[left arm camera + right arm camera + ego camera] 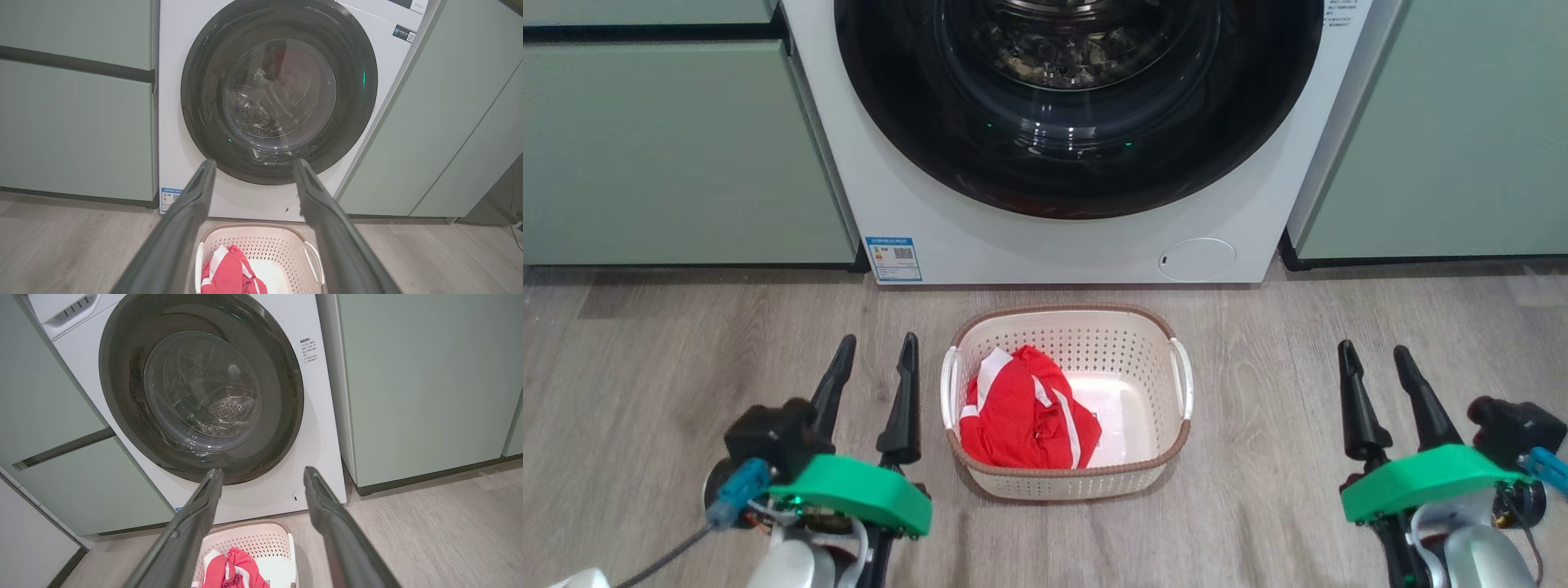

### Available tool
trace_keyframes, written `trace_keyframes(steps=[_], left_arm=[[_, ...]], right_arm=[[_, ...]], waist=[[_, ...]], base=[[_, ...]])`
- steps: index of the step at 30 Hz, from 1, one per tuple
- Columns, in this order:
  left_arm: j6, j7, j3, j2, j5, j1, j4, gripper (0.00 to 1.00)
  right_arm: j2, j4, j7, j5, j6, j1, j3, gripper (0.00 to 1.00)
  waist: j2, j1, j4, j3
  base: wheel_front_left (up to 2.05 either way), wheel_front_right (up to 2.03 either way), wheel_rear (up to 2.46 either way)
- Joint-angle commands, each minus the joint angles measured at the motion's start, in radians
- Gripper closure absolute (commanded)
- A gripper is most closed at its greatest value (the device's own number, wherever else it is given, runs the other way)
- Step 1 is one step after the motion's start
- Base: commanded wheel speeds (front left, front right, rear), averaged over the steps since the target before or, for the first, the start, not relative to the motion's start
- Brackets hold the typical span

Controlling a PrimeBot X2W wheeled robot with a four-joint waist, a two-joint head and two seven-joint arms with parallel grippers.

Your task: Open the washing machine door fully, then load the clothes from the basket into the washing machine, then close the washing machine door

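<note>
Nothing has started yet, folks: the washing machine door point(1078, 90) sits flush against the front of the washing machine point(1029, 245), glossy black rim closed tight, so step one, swinging it fully open, has not begun.

The basket point(1068, 482) stands on the floor point(1258, 367), and the machine is directly behind it, close to its far rim. The clothes point(1021, 416), a bunched red heap with white stripes, lie inside the basket, piled toward its left end, with the right half showing bare bottom.

The left gripper point(879, 339) hovers just beside the basket's left handle, fingers spread wide and pointing past the basket toward the machine. It is holding nothing and touching nothing. The right gripper point(1373, 348) hangs well apart from the basket's right handle, and it too is spread wide with nothing between its fingers.

What comes next, I'd say, is a reach up and over the basket to the door's rim. One arm has to hook an edge and pull it outward on its hinge. I can't make out a handle or a recess from here, so picking the side to grab is the tricky part. That glossy rim looks slippery, and the arm will need to clear the basket as the door swings. The red garments wait until the door is wide open.
</note>
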Motion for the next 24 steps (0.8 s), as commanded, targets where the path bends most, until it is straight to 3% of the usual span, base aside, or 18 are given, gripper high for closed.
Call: trace_keyframes(steps=[1, 12, 24], left_arm=[[0.003, -0.018, 0.015, 0.009, 0.031, -0.033, -0.028, 0.00], [-0.021, -0.053, 0.017, 0.002, 0.119, -0.018, 0.061, 0.00], [0.011, -0.088, 0.001, 0.002, 0.238, -0.024, 0.053, 0.00]], right_arm=[[-0.013, -0.026, -0.017, -0.029, 0.000, -0.060, 0.017, 0.00], [-0.014, 0.040, -0.052, -0.137, 0.000, -0.077, 0.024, 0.00], [-0.016, 0.062, -0.088, -0.280, 0.000, -0.095, 0.026, 0.00]], waist=[[0.0000, 0.0000, 0.000, -0.001], [0.0000, 0.0000, -0.006, -0.010], [0.0000, 0.0000, -0.006, -0.014]], base=[[0.00, 0.00, 0.00], [0.00, 0.00, 0.00], [0.00, 0.00, 0.00]])
